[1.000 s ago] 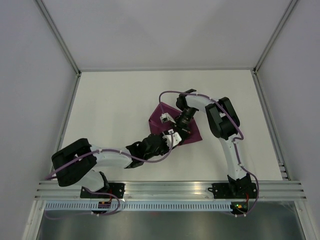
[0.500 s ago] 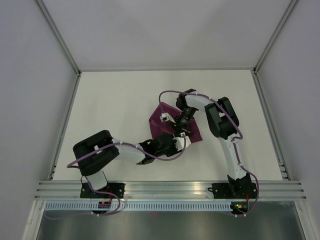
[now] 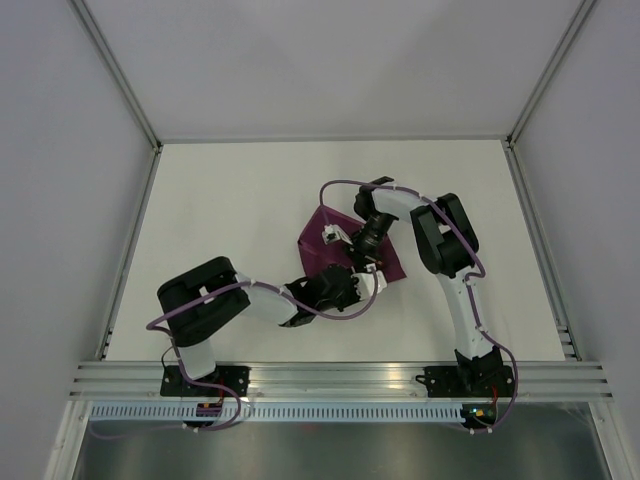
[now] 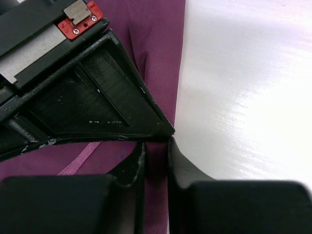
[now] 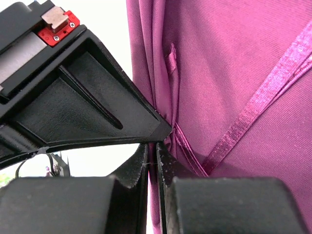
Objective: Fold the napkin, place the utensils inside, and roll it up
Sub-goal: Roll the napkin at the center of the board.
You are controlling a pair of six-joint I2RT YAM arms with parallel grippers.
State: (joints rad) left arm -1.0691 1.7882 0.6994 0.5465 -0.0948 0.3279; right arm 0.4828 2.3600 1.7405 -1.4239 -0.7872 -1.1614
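Note:
The magenta-purple napkin (image 3: 322,222) lies bunched in the middle of the white table, mostly covered by both wrists. My left gripper (image 3: 372,281) is at its near right edge. In the left wrist view the left gripper (image 4: 156,151) has its jaws pinched on a narrow fold of the napkin (image 4: 156,44), right at the cloth's border with the table. My right gripper (image 3: 362,256) reaches down from the far side. Up close, the right gripper (image 5: 155,153) is shut on a gathered edge of the napkin (image 5: 234,73). The utensils are out of view.
White table (image 3: 230,220) stretches around the napkin, boxed in by grey walls on three sides. An aluminium rail (image 3: 340,378) with both arm bases runs along the near edge. A satin band (image 5: 263,97) crosses the cloth.
My left arm swung its gripper rightward along the napkin's near edge, and its jaws closed from wide apart onto a fold of cloth. The right gripper stayed put.

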